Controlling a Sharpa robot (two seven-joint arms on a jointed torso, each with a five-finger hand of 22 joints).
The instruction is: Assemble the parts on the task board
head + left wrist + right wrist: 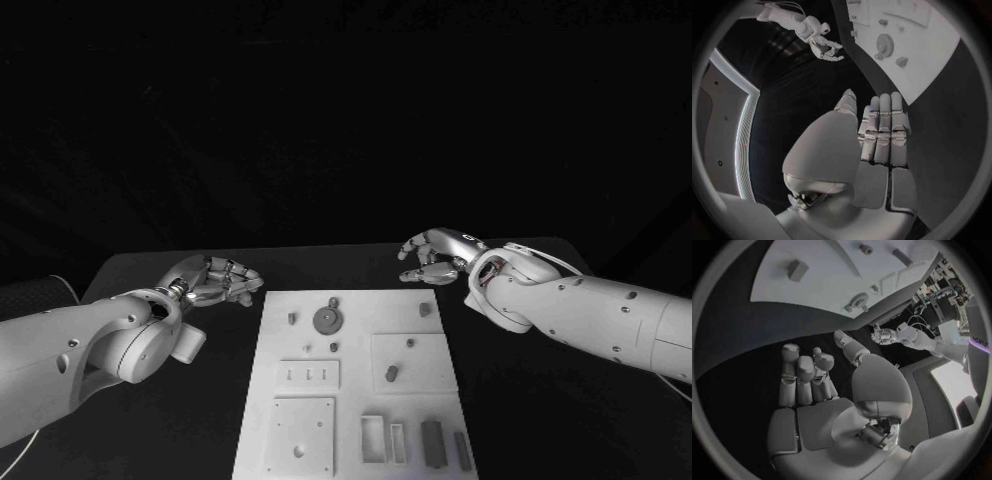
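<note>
While the silver many-fingered left hand (216, 279) hovers over the black table (159, 268) just beside the far left corner of the white rectangular task board (356, 384), its fingers (884, 125) lie extended side by side with the thumb set apart, and they hold and touch nothing. The board lies flat in the middle of the table between the two hands. On it, a small grey toothed gear (329, 320) sits near the far left area, a small grey block (426, 310) lies near the far right corner, a grey peg (391, 373) stands in the square plate at the middle right, and two dark grey bars (431, 440) lie along the near right edge. The silver many-fingered right hand (437, 257) hovers above the table just beyond the far right corner of the board, apart from it. Its fingers (806, 377) are loosely curled and spread, gripping no part and touching no surface.
</note>
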